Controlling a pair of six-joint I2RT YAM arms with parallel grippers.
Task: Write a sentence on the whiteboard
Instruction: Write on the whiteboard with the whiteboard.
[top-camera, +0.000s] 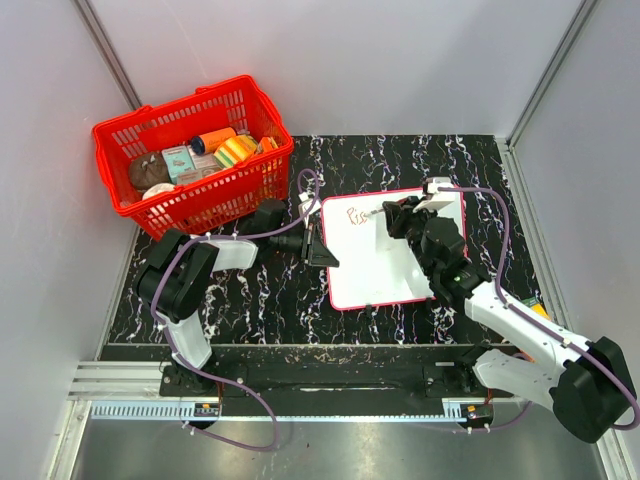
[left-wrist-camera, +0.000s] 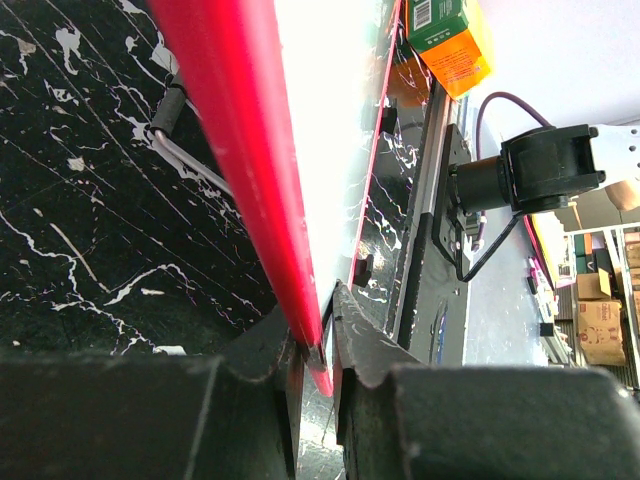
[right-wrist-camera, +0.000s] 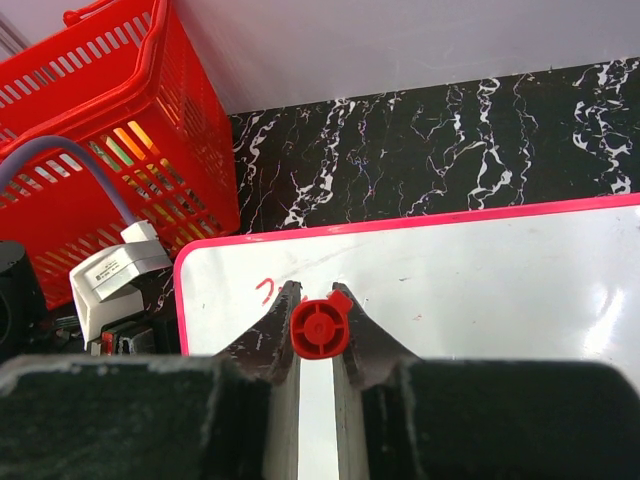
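Observation:
The whiteboard (top-camera: 375, 275) stands on the black marbled table, at a slant, with its pink-red rim showing. My left gripper (top-camera: 318, 245) is shut on its left edge; in the left wrist view the red edge (left-wrist-camera: 240, 150) runs between the fingers of the gripper (left-wrist-camera: 318, 350). My right gripper (top-camera: 395, 215) hangs over the board's upper part, shut on a red marker (right-wrist-camera: 320, 328) that points forward, nearly level, at the white surface (right-wrist-camera: 480, 280). A few red strokes of the sentence (top-camera: 357, 214) stand near the top left corner, just left of the marker (right-wrist-camera: 268, 290). The marker's tip shows in the top view.
A red basket (top-camera: 195, 150) with several packets stands at the back left, close to the left arm. A green and orange box (left-wrist-camera: 450, 40) lies near the right arm's base (left-wrist-camera: 540, 170). Grey walls close in the table on three sides.

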